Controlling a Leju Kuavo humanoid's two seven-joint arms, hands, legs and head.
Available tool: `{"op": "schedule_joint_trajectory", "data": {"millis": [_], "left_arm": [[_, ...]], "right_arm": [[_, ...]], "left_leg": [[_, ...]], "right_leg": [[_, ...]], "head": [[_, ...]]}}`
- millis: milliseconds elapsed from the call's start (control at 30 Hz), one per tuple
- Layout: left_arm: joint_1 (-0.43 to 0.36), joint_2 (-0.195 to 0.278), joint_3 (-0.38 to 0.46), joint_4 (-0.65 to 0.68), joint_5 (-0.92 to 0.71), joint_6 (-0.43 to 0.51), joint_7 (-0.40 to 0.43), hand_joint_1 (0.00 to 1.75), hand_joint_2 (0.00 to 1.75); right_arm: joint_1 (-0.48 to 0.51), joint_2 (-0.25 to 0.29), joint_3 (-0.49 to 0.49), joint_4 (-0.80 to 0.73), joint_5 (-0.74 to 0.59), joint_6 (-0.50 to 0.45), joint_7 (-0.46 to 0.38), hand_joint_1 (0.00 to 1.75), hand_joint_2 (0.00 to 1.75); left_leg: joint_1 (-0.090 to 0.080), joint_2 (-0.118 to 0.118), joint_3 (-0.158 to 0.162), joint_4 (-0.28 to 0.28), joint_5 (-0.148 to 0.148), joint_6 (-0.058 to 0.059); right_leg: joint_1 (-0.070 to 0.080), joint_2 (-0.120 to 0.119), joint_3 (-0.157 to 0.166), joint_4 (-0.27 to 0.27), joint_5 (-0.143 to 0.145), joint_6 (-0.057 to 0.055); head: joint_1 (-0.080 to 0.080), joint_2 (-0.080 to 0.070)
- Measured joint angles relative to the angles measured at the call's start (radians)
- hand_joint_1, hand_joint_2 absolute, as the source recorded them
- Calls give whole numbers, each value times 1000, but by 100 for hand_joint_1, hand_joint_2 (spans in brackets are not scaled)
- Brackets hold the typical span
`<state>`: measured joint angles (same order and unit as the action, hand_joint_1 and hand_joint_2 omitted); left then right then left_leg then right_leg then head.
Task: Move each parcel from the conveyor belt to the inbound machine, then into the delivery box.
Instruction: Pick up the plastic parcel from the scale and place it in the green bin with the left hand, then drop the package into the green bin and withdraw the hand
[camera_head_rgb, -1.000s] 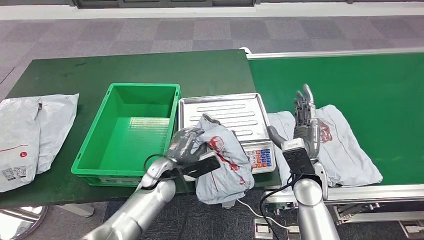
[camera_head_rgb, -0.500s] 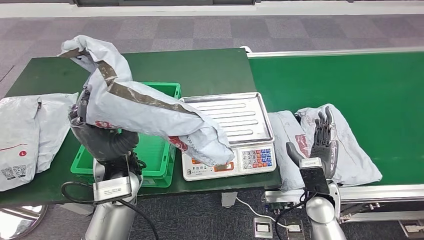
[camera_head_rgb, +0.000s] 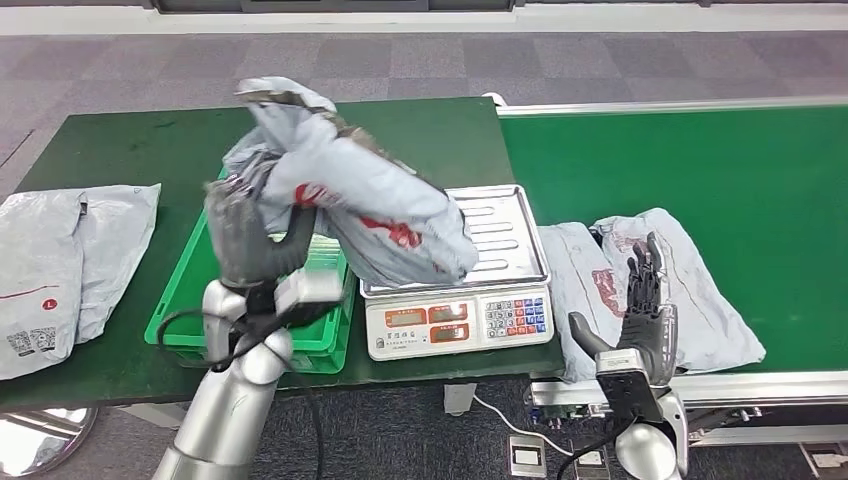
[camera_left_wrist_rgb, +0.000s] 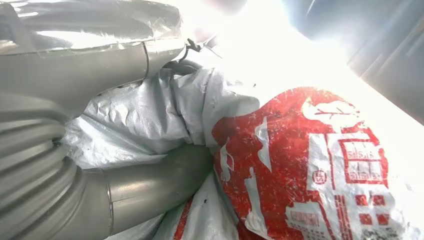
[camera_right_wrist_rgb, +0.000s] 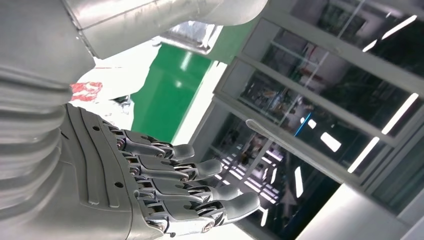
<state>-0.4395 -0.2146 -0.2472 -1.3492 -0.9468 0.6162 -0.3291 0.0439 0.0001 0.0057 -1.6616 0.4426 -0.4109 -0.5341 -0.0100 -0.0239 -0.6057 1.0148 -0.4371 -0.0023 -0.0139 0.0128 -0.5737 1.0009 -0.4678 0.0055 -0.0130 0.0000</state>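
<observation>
Grey plastic parcel (camera_head_rgb: 350, 195), held low at the scale a second ago and since lifted, now droops over the scale (camera_head_rgb: 500, 245) tray, clutched at its crate-side end by the left hand (camera_head_rgb: 245, 240), while the right hand (camera_head_rgb: 640, 310) waits empty, fingers spread, beside the scale.

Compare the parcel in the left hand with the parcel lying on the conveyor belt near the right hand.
The held parcel is lifted and bunched in the left hand, hanging over the scale tray and green box; the belt parcel lies spread flat on the conveyor belt. The held one is gripped; the belt one lies beside the raised right hand, which holds nothing. Both are grey plastic mailers with red print.
</observation>
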Motion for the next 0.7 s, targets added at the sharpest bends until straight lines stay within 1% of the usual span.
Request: {"op": "schedule_joint_trajectory", "data": {"millis": [33,67,100,200,233,267,333,400,433,467,500,567,700], "left_arm": [[-30,10,0,55,-43,-24,73,175,175],[-56,19,0,103,-67,-37,115,175,175],[-78,26,0,144,-78,-43,131,175,175],[-123,39,0,228,-91,-51,137,175,175],[-134,42,0,249,-104,-63,153,175,175],[-148,47,0,271,-131,-89,190,175,175],[-190,63,1,334,-217,-181,305,175,175],[-254,93,6,432,-313,-310,429,175,175],[-292,112,10,492,-354,-384,480,175,175],[-328,132,14,550,-387,-449,515,175,175],[-361,153,16,605,-411,-502,534,175,175],[-411,189,17,697,-439,-568,543,175,175],[-477,244,17,833,-485,-705,555,175,175]], "right_arm": [[0,3,0,-2,8,7,2,0,175],[0,6,0,-4,14,11,5,0,175],[0,8,0,-5,17,13,7,0,175],[1,11,0,-5,19,16,10,0,175],[0,12,0,-5,19,18,10,0,175],[0,12,0,-5,20,22,10,0,175],[-5,14,0,-5,25,35,11,0,175],[-14,16,0,-5,34,48,15,0,175],[-18,17,0,-5,38,52,17,0,175],[-22,18,0,-5,40,54,19,0,175],[-25,18,0,-5,41,55,21,0,175],[-27,18,0,-5,41,55,25,0,175],[-29,18,0,-5,41,50,29,0,175]], "left_leg": [[0,1,0,0,1,-1],[0,2,0,0,2,-1],[0,3,0,0,2,-2],[0,4,0,0,3,-2],[0,4,0,0,3,-2],[0,4,0,0,3,-2],[0,3,-1,0,3,-2],[0,4,-1,0,3,-2],[0,5,-1,0,3,-2],[0,6,-1,0,3,-3],[1,7,-1,0,4,-3],[1,9,-1,0,4,-4],[3,8,-1,0,5,-5]], "right_leg": [[0,1,-1,0,1,0],[0,2,-1,1,2,-1],[0,3,-2,1,3,-1],[0,4,-2,1,3,-1],[0,4,-2,1,3,-1],[0,4,-2,1,3,-1],[0,4,-2,1,3,-1],[0,4,-3,2,4,-2],[1,5,-3,2,4,-2],[1,6,-4,3,4,-3],[1,7,-5,3,5,-4],[1,9,-6,4,6,-5],[3,9,-5,4,5,-6]], "head": [[0,0],[0,0],[0,0],[0,0],[0,0],[0,0],[0,0],[0,0],[0,0],[0,0],[0,0],[0,0],[0,0]]}}
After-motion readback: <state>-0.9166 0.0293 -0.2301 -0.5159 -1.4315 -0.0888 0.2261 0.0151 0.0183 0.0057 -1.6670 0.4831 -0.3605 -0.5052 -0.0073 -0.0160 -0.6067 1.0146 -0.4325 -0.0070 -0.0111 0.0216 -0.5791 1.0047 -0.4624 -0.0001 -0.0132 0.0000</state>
